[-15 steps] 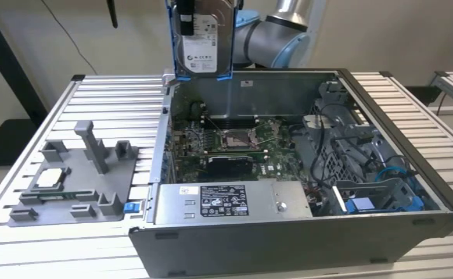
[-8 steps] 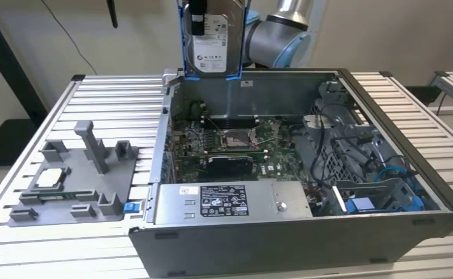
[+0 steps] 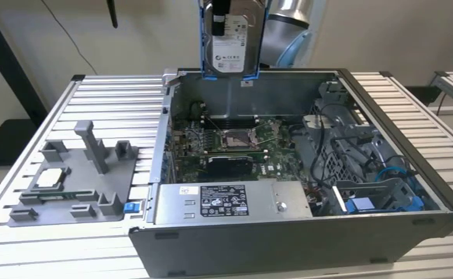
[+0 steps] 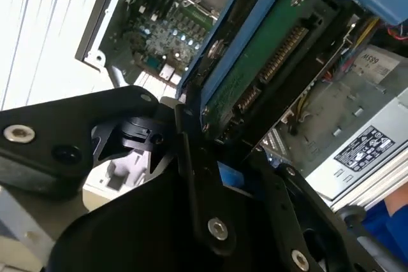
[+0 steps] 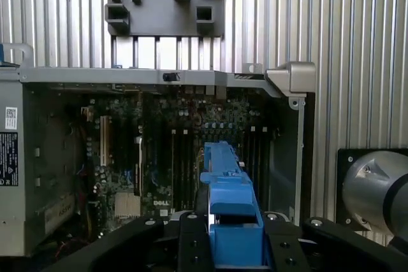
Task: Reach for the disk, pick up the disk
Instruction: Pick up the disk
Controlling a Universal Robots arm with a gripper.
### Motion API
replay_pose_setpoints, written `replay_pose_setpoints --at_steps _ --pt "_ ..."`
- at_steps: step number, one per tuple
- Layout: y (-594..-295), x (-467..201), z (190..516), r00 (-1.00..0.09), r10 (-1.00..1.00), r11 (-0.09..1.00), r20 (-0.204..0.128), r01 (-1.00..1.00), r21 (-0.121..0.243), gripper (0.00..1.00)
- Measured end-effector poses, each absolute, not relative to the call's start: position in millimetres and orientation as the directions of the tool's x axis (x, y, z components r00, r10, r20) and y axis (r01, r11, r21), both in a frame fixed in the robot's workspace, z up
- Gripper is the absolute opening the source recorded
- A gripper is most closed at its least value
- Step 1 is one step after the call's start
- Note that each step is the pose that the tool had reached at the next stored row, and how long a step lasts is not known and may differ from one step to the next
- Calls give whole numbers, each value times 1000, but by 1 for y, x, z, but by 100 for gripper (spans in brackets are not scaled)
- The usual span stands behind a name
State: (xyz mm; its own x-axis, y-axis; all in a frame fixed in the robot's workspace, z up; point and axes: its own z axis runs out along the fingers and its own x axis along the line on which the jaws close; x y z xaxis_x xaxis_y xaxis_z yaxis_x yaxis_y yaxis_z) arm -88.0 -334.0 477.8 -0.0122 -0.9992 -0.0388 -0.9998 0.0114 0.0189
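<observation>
The black two-fingered gripper [image 4: 210, 157] is clamped on the flat silver disk [image 3: 228, 43] in its bright blue plastic bracket [image 5: 228, 211], holding it upright in the air above the rear wall of the open grey computer case [image 3: 288, 247], motherboard [image 3: 230, 142] below.

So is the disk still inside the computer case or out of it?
Out: the gripper holds the disk upright above the open case.

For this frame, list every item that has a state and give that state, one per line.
disk: lifted clear above the open computer case, held upright, label facing the exterior camera
gripper: shut on the disk's blue bracket
computer case: side open, motherboard exposed
grey fixture tray: resting on the table, beside the case
</observation>
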Motion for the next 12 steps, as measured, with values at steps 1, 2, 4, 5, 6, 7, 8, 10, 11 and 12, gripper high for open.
replay_pose_setpoints --at_steps 1,2,4,5,6,7,8,10,11,12 --pt "-334 -83 478 -12 -999 12 -39 -1000 19 0" --pt "-334 -78 478 -12 -999 12 -39 -1000 19 0" --pt "-334 -70 477 -12 -999 12 -39 -1000 19 0" --pt "-334 -65 477 -12 -999 11 -39 -1000 19 0" --pt "-334 -60 477 -12 -999 11 -39 -1000 19 0" --pt "-334 -56 477 -12 -999 12 -39 -1000 19 0" --pt "-334 -51 477 -12 -999 11 -39 -1000 19 0" --pt "-334 -42 477 -12 -999 11 -39 -1000 19 0" --pt "-334 -38 477 -12 -999 11 -39 -1000 19 0" --pt "-334 -33 477 -12 -999 12 -39 -1000 19 0"
